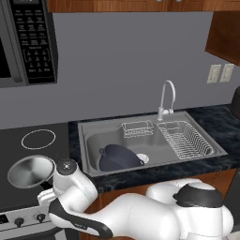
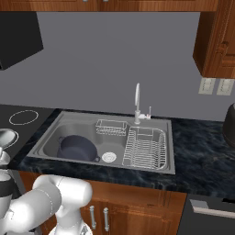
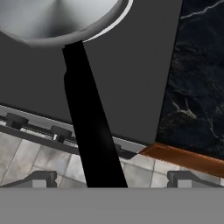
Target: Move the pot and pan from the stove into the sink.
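Now we hold our gripper [image 3: 109,180] over the pan [image 3: 57,19] on the stove [image 3: 131,65], jaws wide apart astride its black handle [image 3: 89,127], which runs lengthwise away from us toward the bowl; the pot [image 1: 118,158] lies in the sink [image 1: 89,140].

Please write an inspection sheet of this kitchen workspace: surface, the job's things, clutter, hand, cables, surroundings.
Surface: dark marble counter around sink; black stove at left.
Job's things: pot lies in the sink basin; pan on the stove, its black handle pointing over the front edge.
Clutter: nothing seen.
Hand: hand open, fingers either side of the pan handle, not closed.
Cables: nothing seen.
Surroundings: faucet, dish rack, microwave, wall outlets.
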Motion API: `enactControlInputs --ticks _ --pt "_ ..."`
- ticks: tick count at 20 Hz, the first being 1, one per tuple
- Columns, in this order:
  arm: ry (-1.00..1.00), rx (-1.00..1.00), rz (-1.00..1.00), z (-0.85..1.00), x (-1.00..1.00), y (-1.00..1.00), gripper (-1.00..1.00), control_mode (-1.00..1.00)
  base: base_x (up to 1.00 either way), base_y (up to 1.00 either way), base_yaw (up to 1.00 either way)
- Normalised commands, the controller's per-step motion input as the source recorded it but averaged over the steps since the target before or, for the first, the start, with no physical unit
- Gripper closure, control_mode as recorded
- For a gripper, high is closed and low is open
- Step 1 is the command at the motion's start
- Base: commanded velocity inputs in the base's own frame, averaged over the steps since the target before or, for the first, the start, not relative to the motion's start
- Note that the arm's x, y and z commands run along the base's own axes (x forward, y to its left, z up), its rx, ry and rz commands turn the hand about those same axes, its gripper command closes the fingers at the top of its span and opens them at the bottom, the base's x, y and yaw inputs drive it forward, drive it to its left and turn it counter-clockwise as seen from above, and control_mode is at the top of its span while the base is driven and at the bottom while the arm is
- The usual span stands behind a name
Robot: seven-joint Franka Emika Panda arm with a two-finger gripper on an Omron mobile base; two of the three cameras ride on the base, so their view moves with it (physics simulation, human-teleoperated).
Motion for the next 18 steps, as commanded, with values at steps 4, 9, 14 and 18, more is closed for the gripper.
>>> enactControlInputs --ticks 4,9,14,18 --pt "0.00 0.00 0.00 -0.03 0.00 0.00 -1.00 -1.00 0.00 0.00 0.00" --pt "0.00 0.00 0.00 -0.19 0.00 0.03 -1.00 -1.00 0.00 0.00 0.00" --pt "0.00 0.00 0.00 -0.19 0.00 0.05 -1.00 -1.00 0.00 0.00 0.00" --pt "0.00 0.00 0.00 -0.02 0.00 0.01 -1.00 -1.00 0.00 0.00 0.00"
